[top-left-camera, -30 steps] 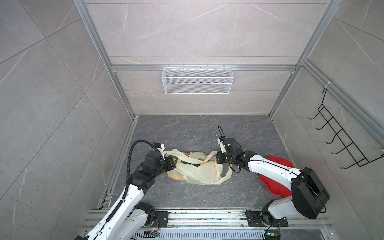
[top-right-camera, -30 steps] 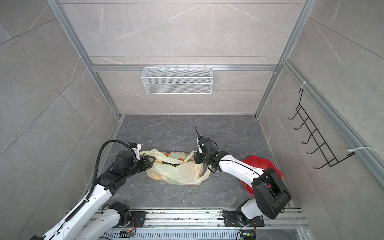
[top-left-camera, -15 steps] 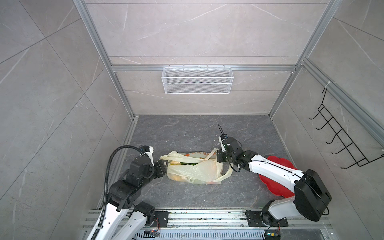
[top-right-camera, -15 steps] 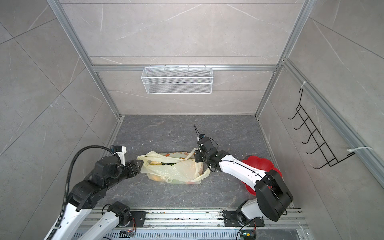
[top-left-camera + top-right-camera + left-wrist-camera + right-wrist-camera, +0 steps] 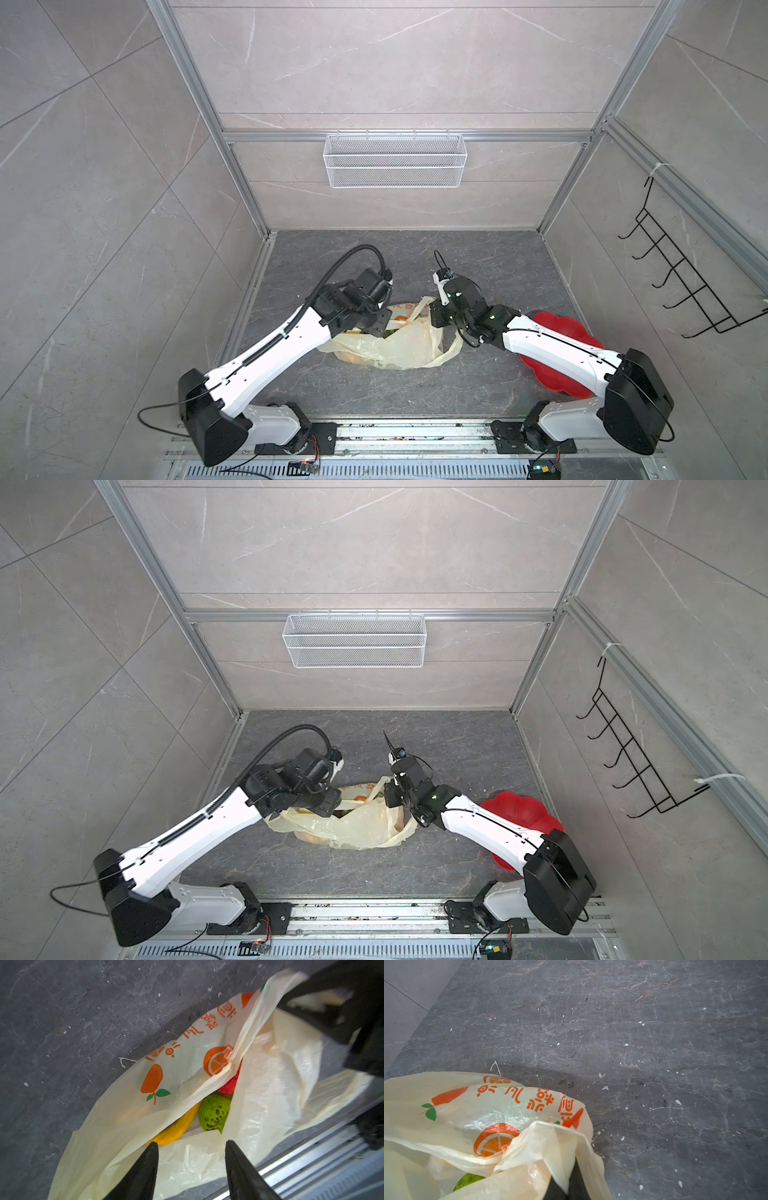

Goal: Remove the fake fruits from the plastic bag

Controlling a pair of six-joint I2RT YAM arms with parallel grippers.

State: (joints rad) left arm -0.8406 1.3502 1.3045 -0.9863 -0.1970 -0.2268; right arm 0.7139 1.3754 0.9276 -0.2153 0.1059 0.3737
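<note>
The pale-yellow plastic bag point(image 5: 395, 347) point(image 5: 357, 827) lies on the dark floor, its mouth toward the back. My right gripper point(image 5: 436, 318) point(image 5: 390, 798) is shut on a handle of the bag and lifts that edge. In the right wrist view the plastic point(image 5: 467, 1115) drapes over the jaws of the right gripper point(image 5: 572, 1180). My left gripper point(image 5: 384, 326) point(image 5: 332, 804) point(image 5: 191, 1142) hovers open at the mouth and holds nothing. Inside lie fake fruits: a green bumpy ball point(image 5: 214, 1112) point(image 5: 469, 1180), a yellow banana point(image 5: 178, 1126) and a red strawberry point(image 5: 229, 1084).
A red flower-shaped plate point(image 5: 557, 332) point(image 5: 515, 808) sits on the floor at the right, partly under my right arm. A white wire basket point(image 5: 395, 166) point(image 5: 353, 642) hangs on the back wall. A black hook rack point(image 5: 681, 274) is on the right wall.
My left arm drew back to the left, then swung in over the bag's mouth with its jaws open. The right gripper kept its hold on the handle and hardly moved.
</note>
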